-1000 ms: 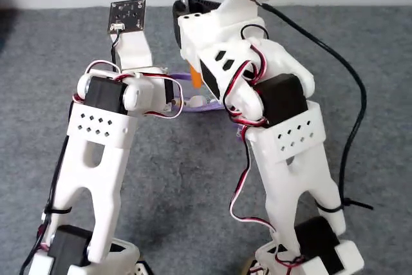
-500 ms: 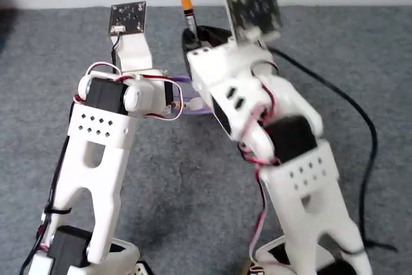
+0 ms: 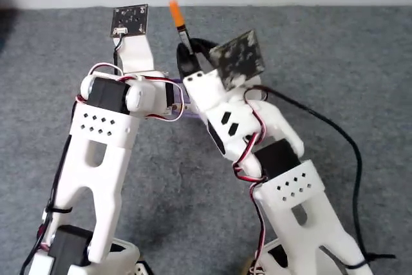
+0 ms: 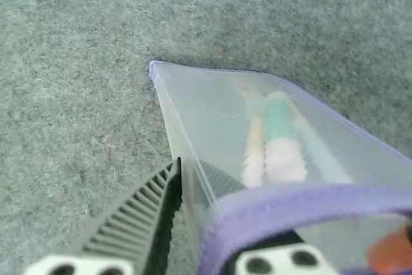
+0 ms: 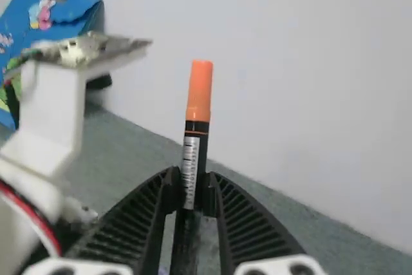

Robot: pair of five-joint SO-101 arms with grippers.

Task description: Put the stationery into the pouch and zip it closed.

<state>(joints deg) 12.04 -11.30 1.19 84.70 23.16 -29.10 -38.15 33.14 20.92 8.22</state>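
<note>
The bench (image 3: 360, 62) was covered all over in grey, carpet-like fabric that ran back to a white wall. Both arms' bases stood at its near edge. A black cable (image 3: 353, 159) hung in a loop above the fabric on the right. Toward the far middle, a clear, purple-edged pouch (image 4: 219, 120) touched the fabric with one corner. A blue printed box (image 5: 38, 24) stood far left by the wall.

Bright, diffuse light covers the grey carpeted table (image 3: 360, 62), leaving only faint shadows. The plain white wall (image 5: 309, 62) is evenly lit.
</note>
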